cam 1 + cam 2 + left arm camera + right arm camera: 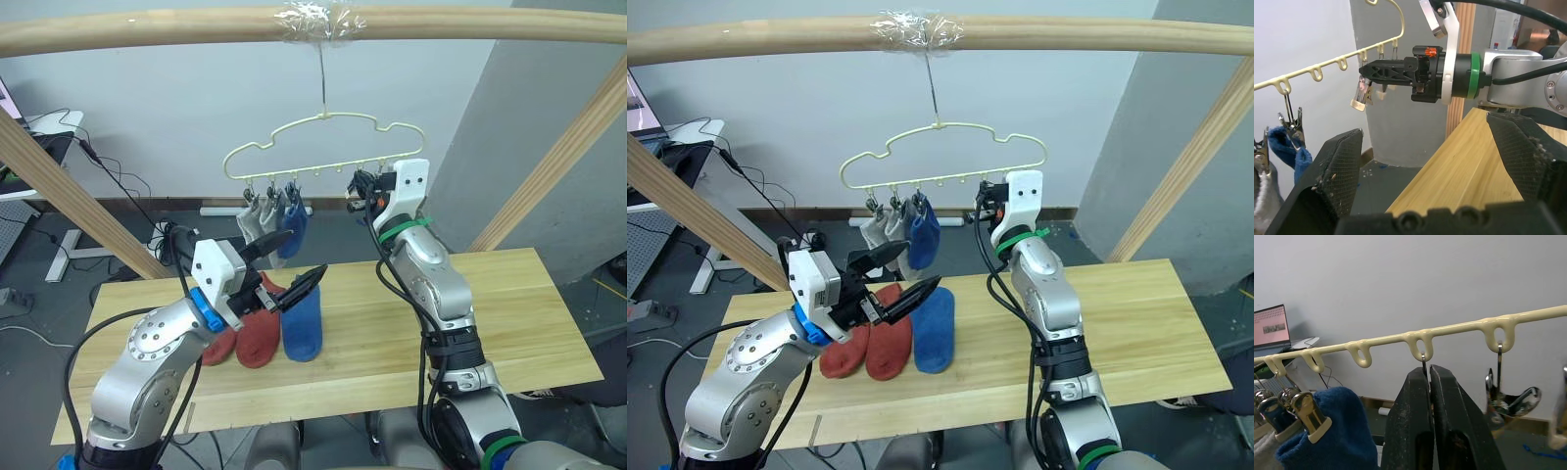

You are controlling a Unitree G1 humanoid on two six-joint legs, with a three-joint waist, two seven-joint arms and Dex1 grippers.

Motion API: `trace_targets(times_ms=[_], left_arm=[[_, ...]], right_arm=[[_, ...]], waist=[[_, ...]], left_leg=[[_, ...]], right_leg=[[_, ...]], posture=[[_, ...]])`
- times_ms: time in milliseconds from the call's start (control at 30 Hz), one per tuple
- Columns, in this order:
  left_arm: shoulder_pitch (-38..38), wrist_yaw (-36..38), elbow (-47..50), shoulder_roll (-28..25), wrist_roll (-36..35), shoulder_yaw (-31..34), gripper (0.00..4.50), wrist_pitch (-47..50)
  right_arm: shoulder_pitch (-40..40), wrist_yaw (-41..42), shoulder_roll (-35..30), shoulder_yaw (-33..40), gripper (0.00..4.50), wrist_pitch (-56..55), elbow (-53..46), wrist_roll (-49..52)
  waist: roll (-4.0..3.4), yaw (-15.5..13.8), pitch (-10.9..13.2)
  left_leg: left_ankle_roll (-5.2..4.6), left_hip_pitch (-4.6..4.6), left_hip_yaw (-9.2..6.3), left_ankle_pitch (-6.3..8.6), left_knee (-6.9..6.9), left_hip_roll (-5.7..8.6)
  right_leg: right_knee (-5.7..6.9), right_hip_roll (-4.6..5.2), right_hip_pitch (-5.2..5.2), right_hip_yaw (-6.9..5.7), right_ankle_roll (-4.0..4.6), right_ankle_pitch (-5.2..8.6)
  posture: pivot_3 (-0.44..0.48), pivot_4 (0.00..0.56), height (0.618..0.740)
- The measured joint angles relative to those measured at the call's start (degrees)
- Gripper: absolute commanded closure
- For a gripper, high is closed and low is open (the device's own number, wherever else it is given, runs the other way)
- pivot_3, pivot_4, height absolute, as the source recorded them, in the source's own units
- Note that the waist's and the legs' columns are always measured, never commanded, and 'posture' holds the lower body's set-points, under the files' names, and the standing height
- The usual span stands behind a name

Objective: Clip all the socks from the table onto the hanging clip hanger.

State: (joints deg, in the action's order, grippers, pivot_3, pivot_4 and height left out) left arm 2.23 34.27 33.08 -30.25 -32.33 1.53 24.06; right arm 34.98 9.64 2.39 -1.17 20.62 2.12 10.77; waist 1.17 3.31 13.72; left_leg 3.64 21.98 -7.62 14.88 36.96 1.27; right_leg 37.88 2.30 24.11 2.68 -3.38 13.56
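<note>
Clip hanger (323, 147) hung by its hook from taped spot on round wooden beam (147, 29), above far edge of desk (529, 323). Three socks already clipped at its left end: two light grey socks (257, 220), one blue hanging sock (291, 227) just beside them. Remaining loops toward right end bare or with free clips.

On desk, left of centre: two rust-red socks (872, 345) side by side, touching; one blue desk sock (934, 328) just to their right, also touching. All three flat, toes toward near edge.

Left claw (284, 276) raised over the desk socks, fingers spread wide apart, nothing between them. Left wrist view: both textured pads (1334, 164) well separated, desk plank seen through the gap.

Right claw (1430, 401) lifted to hanger's lower rail, right of the clipped socks. Right wrist view: fingers pressed together on thin metal stem of a clip (1423, 363) hanging from a loop; neighbouring free clip (1508, 399) dangling just beside. Clipped blue sock near, on the other side.

Cables and desk legs on floor behind, against grey wall.
</note>
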Motion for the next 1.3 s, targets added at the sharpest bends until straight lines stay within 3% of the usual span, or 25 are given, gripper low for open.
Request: trace_targets(times_ms=[100,333,600,767,867,1133,1300], left_arm=[[-1.2,-1.17,-2.58,-1.59,6.37,-4.2,0.0,1.12],[5.5,-8.19,-23.39,1.97,22.51,-13.86,0.0,2.56],[11.18,-9.66,-39.44,7.3,31.59,-20.04,0.0,1.68],[12.06,-7.15,-40.62,7.29,33.16,-20.51,0.0,3.1],[11.92,-4.79,-40.64,7.22,33.28,-20.53,0.57,2.99],[10.29,-0.65,-40.5,6.42,35.05,-22.09,2.98,-1.81],[9.17,0.09,-40.44,7.45,35.14,-21.54,4.11,-3.59]], right_arm=[[0.22,1.75,-2.67,0.06,4.48,1.96,-1.08,0.56],[0.61,6.49,-10.07,0.44,4.48,14.44,-8.08,4.75],[0.62,6.44,-12.38,2.08,4.48,21.86,-13.23,7.59],[0.65,5.51,-12.04,2.17,4.48,22.8,-13.61,8.28],[0.66,5.06,-12.0,2.17,4.5,22.8,-13.65,8.36],[0.64,4.92,-12.05,2.19,4.5,22.67,-13.68,8.42],[0.6,5.06,-12.6,2.25,4.5,22.82,-13.68,8.52]], waist=[[-0.02,0.01,-0.01],[-0.05,-0.08,-0.03],[-0.09,0.74,-0.08],[-0.09,1.0,-0.09],[-0.09,1.16,-0.09],[-0.1,1.38,-0.11],[-0.11,1.37,-0.13]], left_leg=[[0.0,-0.03,0.02,0.0,0.0,0.01],[-0.01,-0.04,-0.04,-0.01,0.04,-0.01],[-0.01,-0.02,-0.03,0.0,0.0,-0.02],[-0.01,-0.02,-0.02,0.0,0.05,0.0],[-0.01,-0.03,-0.03,0.0,0.05,0.0],[-0.01,-0.02,-0.05,0.0,0.03,0.0],[-0.01,-0.02,-0.04,-0.01,0.05,0.0]], right_leg=[[0.0,0.0,-0.02,0.03,0.0,0.0],[0.01,-0.07,-0.06,-0.01,0.0,0.01],[0.0,-0.05,-0.04,0.01,0.0,0.0],[0.0,-0.02,-0.06,0.01,-0.01,0.0],[0.01,-0.02,-0.06,0.01,-0.01,0.0],[0.0,-0.01,-0.06,0.01,0.0,0.0],[0.0,-0.01,-0.07,0.01,0.0,0.0]], posture=[[-0.053,0.198,0.74],[-0.099,0.203,0.74],[-0.125,0.204,0.74],[-0.127,0.203,0.74],[-0.131,0.199,0.74],[-0.127,0.19,0.74],[-0.118,0.185,0.74]])
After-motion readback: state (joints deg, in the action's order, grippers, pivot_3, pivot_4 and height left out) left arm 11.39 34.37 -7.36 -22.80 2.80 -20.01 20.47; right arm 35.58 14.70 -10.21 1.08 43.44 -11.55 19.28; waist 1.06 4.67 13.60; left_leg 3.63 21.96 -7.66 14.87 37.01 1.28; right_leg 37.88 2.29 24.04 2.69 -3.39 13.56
